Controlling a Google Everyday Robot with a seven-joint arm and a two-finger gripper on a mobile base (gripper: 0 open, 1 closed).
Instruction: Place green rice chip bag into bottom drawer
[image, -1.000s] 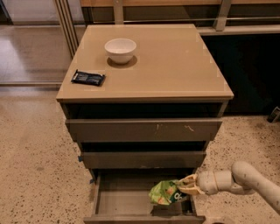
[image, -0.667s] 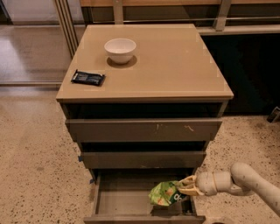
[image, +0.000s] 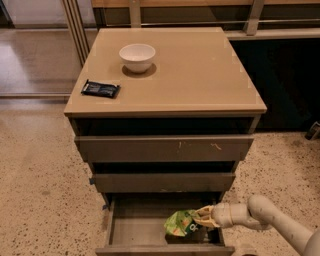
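Inside bottom drawer (image: 131, 226) — claw (image: 202, 218) pinching green rice chip bag (image: 178, 223).

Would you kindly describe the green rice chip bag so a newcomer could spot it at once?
Find the tan three-drawer cabinet and look into its bottom drawer, pulled open at floor level. The green rice chip bag lies inside, toward the right, with the gripper at its right edge. It is crinkled and bright green, unlike the flat dark packet and white bowl on top.
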